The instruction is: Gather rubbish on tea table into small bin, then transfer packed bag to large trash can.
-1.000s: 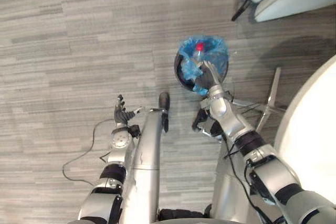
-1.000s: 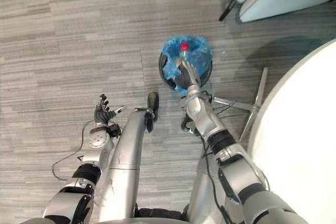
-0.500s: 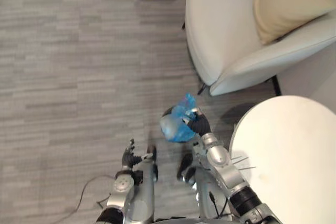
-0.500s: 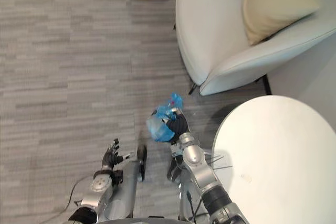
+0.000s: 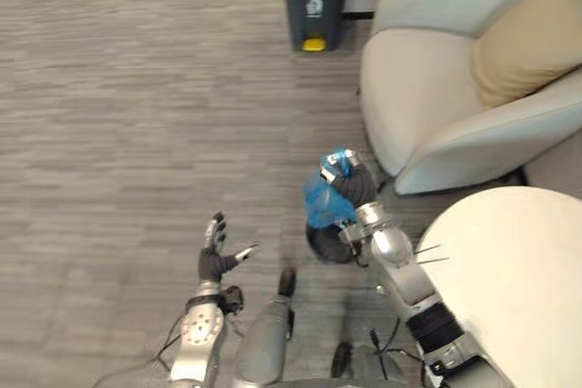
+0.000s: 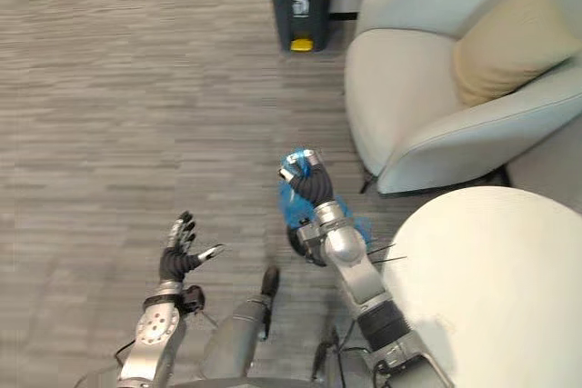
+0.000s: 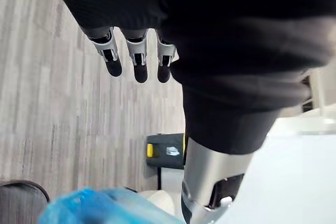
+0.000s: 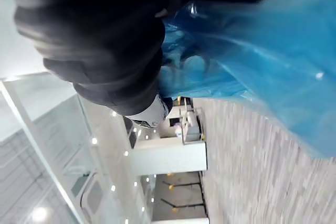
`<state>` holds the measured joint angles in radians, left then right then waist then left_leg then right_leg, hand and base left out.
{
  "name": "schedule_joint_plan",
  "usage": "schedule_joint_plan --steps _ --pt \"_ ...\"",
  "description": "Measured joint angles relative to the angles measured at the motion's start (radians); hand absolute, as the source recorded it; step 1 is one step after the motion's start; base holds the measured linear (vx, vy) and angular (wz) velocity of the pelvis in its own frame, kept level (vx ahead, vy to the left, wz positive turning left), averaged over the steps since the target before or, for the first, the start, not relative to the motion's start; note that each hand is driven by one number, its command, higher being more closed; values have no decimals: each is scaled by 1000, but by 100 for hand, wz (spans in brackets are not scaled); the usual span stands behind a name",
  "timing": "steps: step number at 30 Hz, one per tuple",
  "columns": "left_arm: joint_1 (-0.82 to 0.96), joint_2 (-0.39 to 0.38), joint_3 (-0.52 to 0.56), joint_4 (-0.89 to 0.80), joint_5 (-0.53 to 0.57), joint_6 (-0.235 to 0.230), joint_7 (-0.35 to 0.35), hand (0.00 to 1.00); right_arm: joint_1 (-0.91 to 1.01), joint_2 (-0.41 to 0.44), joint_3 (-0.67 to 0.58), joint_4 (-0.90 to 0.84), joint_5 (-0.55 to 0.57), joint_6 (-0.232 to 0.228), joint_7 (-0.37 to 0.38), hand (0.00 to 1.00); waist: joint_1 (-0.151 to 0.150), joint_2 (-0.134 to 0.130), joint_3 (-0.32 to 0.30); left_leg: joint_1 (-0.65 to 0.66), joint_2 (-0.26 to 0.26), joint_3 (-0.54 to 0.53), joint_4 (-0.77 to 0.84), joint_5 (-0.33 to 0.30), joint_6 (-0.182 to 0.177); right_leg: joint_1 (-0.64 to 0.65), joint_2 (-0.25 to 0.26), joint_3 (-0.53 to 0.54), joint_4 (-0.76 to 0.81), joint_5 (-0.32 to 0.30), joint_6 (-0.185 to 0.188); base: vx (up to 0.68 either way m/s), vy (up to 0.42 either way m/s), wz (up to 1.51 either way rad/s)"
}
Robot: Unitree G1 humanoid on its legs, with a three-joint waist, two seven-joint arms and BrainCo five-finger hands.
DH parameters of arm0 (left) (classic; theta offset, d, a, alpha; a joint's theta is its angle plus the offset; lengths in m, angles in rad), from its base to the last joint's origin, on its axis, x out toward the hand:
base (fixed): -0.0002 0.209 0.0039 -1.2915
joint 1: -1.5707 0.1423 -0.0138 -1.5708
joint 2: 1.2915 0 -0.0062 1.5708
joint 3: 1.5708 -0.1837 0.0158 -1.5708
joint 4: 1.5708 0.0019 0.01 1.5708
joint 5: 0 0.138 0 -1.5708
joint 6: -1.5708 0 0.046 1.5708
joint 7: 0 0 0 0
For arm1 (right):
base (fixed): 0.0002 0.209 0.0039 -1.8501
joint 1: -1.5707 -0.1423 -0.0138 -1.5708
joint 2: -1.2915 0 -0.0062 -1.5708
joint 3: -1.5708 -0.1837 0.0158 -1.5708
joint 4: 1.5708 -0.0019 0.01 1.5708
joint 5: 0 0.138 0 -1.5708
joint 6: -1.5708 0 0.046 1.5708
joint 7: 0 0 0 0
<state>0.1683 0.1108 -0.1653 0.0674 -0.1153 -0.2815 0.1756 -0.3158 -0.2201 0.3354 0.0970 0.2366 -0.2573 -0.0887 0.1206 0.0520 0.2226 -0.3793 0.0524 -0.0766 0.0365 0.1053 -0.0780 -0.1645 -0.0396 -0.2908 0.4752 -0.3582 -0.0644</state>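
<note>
left eye view: the right hand (image 5: 350, 186) is raised over the grey plank floor (image 5: 136, 115), just beside the round white counter (image 5: 509, 279), its fingers curled tight round the gathered top of the blue bag (image 5: 318, 208). the bag hangs below the fist, its lower part at the mouth of the small bin (image 5: 326, 244); whether it touches the rim cannot be told. the left hand (image 5: 215, 259) is held out low on the robot's left, palm inward, fingers straight and spread, thumb out to the side, holding nothing. far ahead stands the large trash can (image 5: 316, 2), dark with a yellow lid and a yellow pedal at its foot. beside it is a pale armchair (image 5: 418, 106) with a beige cushion (image 5: 527, 43).

right eye view: the same layout. the trash can's front carries a small pale label, too small to read.

left wrist view: the straight, dark-tipped fingers (image 7: 139, 60) point away over the floor. past them come the trash can with its pale label and an edge of blue plastic.

right wrist view: the dark ribbed cover lies against stretched, crinkled blue plastic, which takes up much of the frame. the fingers themselves are hidden here. ceiling lights show beyond.
</note>
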Motion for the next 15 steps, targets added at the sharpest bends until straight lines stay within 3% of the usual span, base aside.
schedule_joint_plan --steps 3,4,6,7,8,9,10,12,15 --pt "-91 46 -27 -30 17 -3 -1 0 -62 -11 -26 -5 32 0 1 100 -32 -16 4 -37 -9 82 192 -13 20 -15 -42 -48 -26 44 -23 -229 -69 59" --pt "-137 72 -28 -34 36 -16 1 0 -82 -23 -17 -25 44 0 6 100 -53 -15 3 -18 1 114 301 -46 45 -14 -48 -61 -47 67 -28 -213 -19 36" --pt "-213 97 -33 -31 60 -31 3 0 -98 -44 -2 -66 67 -5 27 100 -59 -14 1 54 34 131 380 -151 40 -16 -42 -64 -87 106 -36 -190 17 14" --pt "-268 108 -52 -15 83 -39 8 0 -113 -51 3 -77 79 -5 46 100 -68 -15 -1 106 55 151 367 -195 30 -15 -31 -68 -132 140 -35 -157 34 17" --pt "-317 122 -82 18 110 -45 15 0 -131 -52 16 -78 90 -5 60 100 -88 -12 -11 163 62 172 264 -195 22 -13 -20 -79 -185 182 -31 -154 38 21" --pt "-340 128 -100 37 123 -45 16 0 -141 -53 23 -78 94 -5 70 100 -98 -7 -19 193 67 180 195 -187 16 -12 -11 -84 -215 204 -26 -119 63 21" --pt "-389 135 -135 83 159 -40 17 0 -155 -52 32 -78 111 -5 86 100 -120 4 -29 264 70 187 22 -150 -18 -13 8 -94 -262 242 -21 -90 74 11" --pt "-427 139 -183 156 188 -31 19 0 -155 -45 53 -79 118 1 96 100 -132 -14 -45 304 61 196 -69 -84 -6 -9 6 -85 -303 287 -8 -110 123 0" --pt "-431 136 -225 223 238 -8 16 0 -156 -32 104 -97 138 5 123 100 -133 -24 -61 328 45 218 -72 -79 0 28 4 -52 -364 334 10 -75 113 -20"
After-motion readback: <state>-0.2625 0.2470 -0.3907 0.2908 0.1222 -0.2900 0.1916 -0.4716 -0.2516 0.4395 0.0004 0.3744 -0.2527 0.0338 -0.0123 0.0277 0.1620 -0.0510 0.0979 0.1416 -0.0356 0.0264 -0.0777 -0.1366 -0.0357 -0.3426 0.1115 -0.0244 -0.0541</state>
